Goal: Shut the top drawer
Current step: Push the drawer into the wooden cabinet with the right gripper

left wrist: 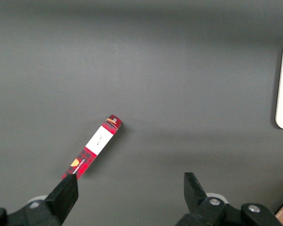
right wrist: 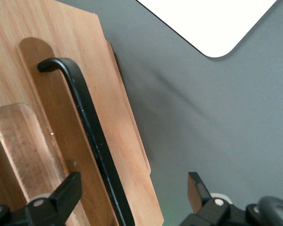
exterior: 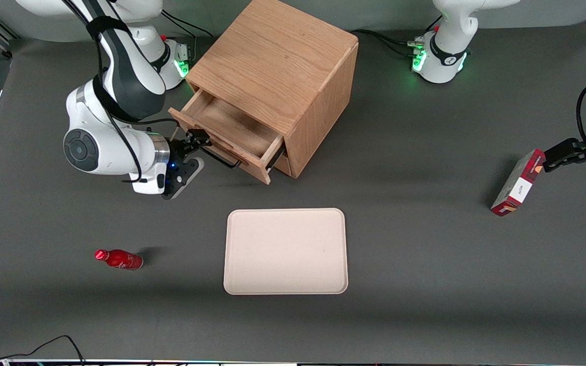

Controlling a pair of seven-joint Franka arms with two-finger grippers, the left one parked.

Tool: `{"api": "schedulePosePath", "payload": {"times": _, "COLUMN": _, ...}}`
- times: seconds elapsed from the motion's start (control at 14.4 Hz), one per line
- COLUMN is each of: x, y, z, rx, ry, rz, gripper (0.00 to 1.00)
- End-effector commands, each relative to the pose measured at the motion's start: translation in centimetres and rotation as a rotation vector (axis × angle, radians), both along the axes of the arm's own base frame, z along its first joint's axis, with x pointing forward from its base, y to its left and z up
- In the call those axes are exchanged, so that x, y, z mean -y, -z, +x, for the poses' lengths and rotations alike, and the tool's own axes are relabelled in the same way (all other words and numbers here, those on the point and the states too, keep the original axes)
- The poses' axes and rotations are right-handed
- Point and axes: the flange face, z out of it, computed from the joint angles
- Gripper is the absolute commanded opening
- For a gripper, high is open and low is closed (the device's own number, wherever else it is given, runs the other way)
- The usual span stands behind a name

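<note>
The top drawer (exterior: 232, 127) of the light oak cabinet (exterior: 283, 66) stands pulled out, and its shallow inside shows bare wood. A thin black wire handle (exterior: 224, 158) runs along the drawer front. My gripper (exterior: 199, 140) is right at that front, at the end of the handle nearer the working arm. In the right wrist view the gripper (right wrist: 132, 183) is open. Its two fingers stand wide apart on either side of the black handle (right wrist: 85, 117) and the edge of the drawer front (right wrist: 125, 132). Neither finger visibly presses on the handle.
A pale tray (exterior: 285, 251) lies on the grey table nearer the front camera than the cabinet; its corner (right wrist: 212, 23) also shows from the right wrist. A red bottle (exterior: 119, 259) lies toward the working arm's end. A red box (exterior: 517, 183) stands toward the parked arm's end.
</note>
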Motion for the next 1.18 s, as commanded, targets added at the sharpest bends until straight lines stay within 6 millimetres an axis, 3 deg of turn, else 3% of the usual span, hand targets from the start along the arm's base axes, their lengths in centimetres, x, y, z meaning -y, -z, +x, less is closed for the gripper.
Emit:
{"api": "schedulePosePath", "payload": {"times": 0.0, "x": 0.1, "y": -0.1, "z": -0.6, "rx": -0.015, "ry": -0.012, "rz": 0.033, "gripper": 1.00}}
{"api": "schedulePosePath", "payload": {"times": 0.28, "x": 0.0, "y": 0.6, "z": -0.8, "rx": -0.029, "ry": 0.009, "rz": 0.032, "gripper": 1.00}}
{"api": "schedulePosePath", "payload": {"times": 0.83, "x": -0.8, "y": 1.0, "z": -3.2, "rx": -0.040, "ry": 0.041, "rz": 0.061, "gripper": 1.00}}
{"api": "schedulePosePath", "payload": {"times": 1.11, "x": -0.3, "y": 1.2, "z": -1.7, "rx": -0.026, "ry": 0.038, "rz": 0.055, "gripper": 1.00}}
